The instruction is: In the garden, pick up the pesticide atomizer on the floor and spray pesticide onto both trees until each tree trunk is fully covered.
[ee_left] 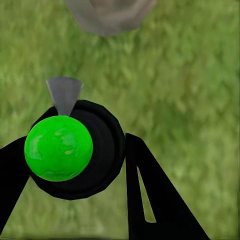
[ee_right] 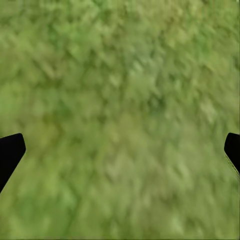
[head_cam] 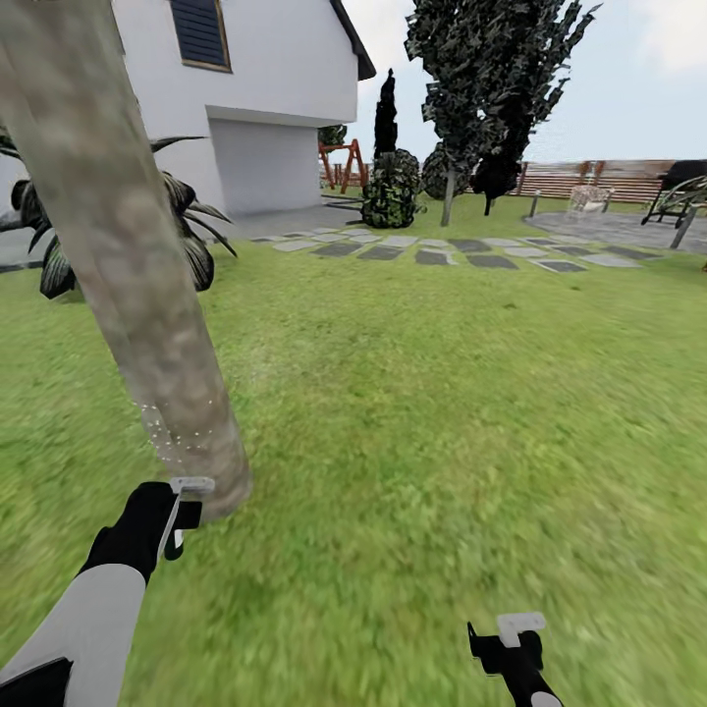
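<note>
Head and wrist views, spraying step. The garden's wide green grass lawn [head_cam: 442, 393] runs from the near foreground to a far brown slatted wooden fence [head_cam: 589, 179]; a white house with a grey garage door [head_cam: 260, 98] stands far left, and a row of flat grey stepping stones [head_cam: 442, 250] crosses the far lawn. A thick, mottled grey-beige tree trunk [head_cam: 118, 245] rises at near left, leaning across the view. A dark, black-leaved cone-shaped tree [head_cam: 491, 79] and a spiky dark-leaved palm [head_cam: 187, 226] are not targets. A scatter of fine white specks [head_cam: 167, 432] lies on the lower bark, apparently spray droplets.

The left pincer [head_cam: 182, 511] sits just beside the trunk's base and holds the pesticide atomizer, a small dark round bottle with a bright green cap [ee_left: 60, 147] and a grey nozzle, clamped between its black fingers [ee_left: 150, 195], the nozzle aimed toward the trunk [ee_left: 107, 15]. The right pincer [head_cam: 506, 643] hangs near right over bare grass, spread wide and holding nothing, its fingertips [ee_right: 10, 150] at opposite edges of its wrist view.

Judgement: spraying of one trunk is in hand, with only a low patch marked. The next move likely calls for sweeping the nozzle up and around the bark, keeping it close, before driving to the second tree.
</note>
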Tool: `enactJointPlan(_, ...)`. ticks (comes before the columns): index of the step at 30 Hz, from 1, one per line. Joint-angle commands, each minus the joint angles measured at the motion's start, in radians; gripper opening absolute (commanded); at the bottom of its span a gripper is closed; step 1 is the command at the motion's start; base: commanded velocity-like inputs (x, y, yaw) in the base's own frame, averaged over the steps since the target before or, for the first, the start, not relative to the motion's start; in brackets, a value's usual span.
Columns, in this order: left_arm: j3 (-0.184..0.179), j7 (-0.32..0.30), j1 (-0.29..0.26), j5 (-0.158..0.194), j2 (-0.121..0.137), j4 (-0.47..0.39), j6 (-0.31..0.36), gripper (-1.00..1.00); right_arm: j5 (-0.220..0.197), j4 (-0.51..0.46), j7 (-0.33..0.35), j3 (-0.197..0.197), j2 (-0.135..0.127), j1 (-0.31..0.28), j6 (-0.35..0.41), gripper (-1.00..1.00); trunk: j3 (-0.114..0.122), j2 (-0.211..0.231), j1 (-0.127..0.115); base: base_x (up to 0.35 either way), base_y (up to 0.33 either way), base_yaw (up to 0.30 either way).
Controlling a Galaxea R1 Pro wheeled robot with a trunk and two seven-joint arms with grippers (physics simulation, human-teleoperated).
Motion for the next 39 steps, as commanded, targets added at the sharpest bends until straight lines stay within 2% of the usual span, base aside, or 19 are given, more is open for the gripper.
enactJointPlan(1,0.004,-0.010,-0.001,-0.011,-0.001,-0.001,0.003,-1.00,0.011,0.001,-0.003,-0.007,0.000,0.000,-0.003,1.00,-0.001,0.000,0.000,0.118,-0.261,0.270)
enactJointPlan(16,0.003,-0.010,-0.001,-0.011,-0.001,-0.001,0.003,-1.00,0.011,0.001,-0.003,-0.007,0.000,0.000,-0.003,1.00,-0.001,0.000,0.000,0.125,-0.261,0.269)
enactJointPlan(32,0.003,-0.010,-0.001,-0.011,-0.001,-0.001,0.003,-1.00,0.011,0.001,-0.002,-0.007,0.000,0.000,-0.003,1.00,-0.001,0.000,0.000,0.110,-0.263,0.019)
enactJointPlan(39,0.003,-0.010,-0.001,-0.011,-0.001,-0.001,0.003,-1.00,0.011,0.002,-0.002,-0.007,0.001,0.000,-0.003,1.00,-0.001,0.000,0.000,0.091,-0.267,0.203)
